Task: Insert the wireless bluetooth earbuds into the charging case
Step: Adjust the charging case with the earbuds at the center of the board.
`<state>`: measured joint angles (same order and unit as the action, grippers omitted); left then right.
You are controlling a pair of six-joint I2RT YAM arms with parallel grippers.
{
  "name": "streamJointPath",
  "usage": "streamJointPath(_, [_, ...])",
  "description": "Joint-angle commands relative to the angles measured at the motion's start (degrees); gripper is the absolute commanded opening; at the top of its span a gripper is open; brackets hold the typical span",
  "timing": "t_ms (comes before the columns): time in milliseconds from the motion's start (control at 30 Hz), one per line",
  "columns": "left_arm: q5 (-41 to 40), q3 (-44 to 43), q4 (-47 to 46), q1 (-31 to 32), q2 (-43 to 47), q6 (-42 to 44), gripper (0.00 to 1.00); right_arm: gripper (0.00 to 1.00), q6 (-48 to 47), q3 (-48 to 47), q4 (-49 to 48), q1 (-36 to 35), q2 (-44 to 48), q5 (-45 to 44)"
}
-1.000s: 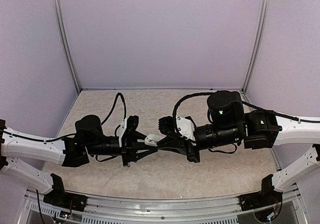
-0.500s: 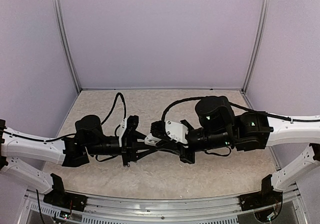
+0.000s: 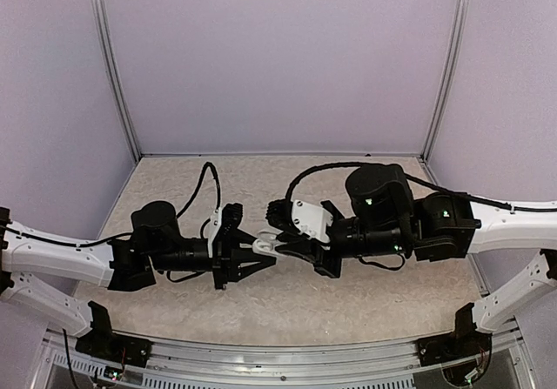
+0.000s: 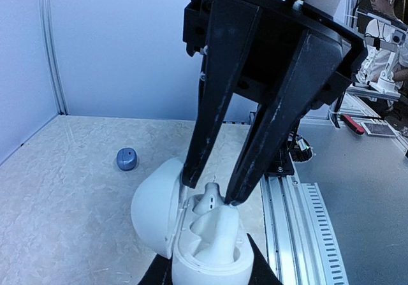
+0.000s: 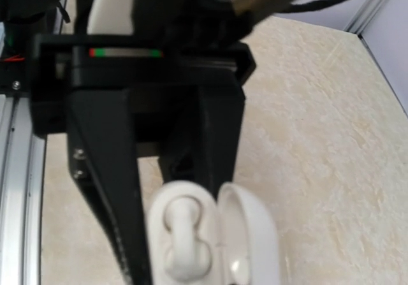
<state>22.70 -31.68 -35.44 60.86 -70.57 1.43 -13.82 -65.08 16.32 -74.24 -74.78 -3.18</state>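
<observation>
**Two hands on one case**

My left gripper (image 3: 258,253) clamps the white charging case (image 4: 191,267), whose lid (image 4: 156,205) is swung open. My right gripper (image 4: 211,193) stands narrowly parted, its tips flanking a white earbud (image 4: 209,203) that sits in its well (a second white bud (image 4: 213,234) fills the nearer one). A small blue-grey rounded thing (image 4: 126,159) lies on the table (image 4: 57,196), well apart.

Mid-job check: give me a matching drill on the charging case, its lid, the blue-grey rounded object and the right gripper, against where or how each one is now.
1. charging case
2. lid
3. blue-grey rounded object
4. right gripper

a. lying on the table, apart from both arms
b. fingertips at the case's open top
c. held by the left gripper
d. swung open to one side

Pairs: 1-c, 2-d, 3-a, 4-b
</observation>
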Motion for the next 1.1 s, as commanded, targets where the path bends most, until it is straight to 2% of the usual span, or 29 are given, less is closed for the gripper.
streamJointPath(0, [-0.4, -2.2, 0.7, 0.8, -0.5, 1.9, 0.00, 0.17, 0.0, -2.0, -0.8, 0.1, 0.3, -1.5])
streamJointPath(633, [-2.6, -3.6, 3.5, 1.6, -2.0, 2.9, 0.00, 0.13, -2.7, -7.0, 4.9, -0.7, -3.1, 0.5])
streamJointPath(900, [-2.7, -3.9, 3.5, 1.5, -2.7, 2.9, 0.00, 0.21, -2.9, -7.8, 5.6, -1.3, -1.9, -3.2])
streamJointPath(967, [-2.5, -4.0, 3.3, 1.4, -2.9, 2.7, 0.00, 0.22, -2.9, -8.3, 6.0, -1.3, -1.7, -5.3])
streamJointPath(1067, [-2.5, -3.9, 3.3, 1.3, -3.0, 2.5, 0.00, 0.21, -3.2, -8.7, 6.6, -1.3, -1.3, -3.3])
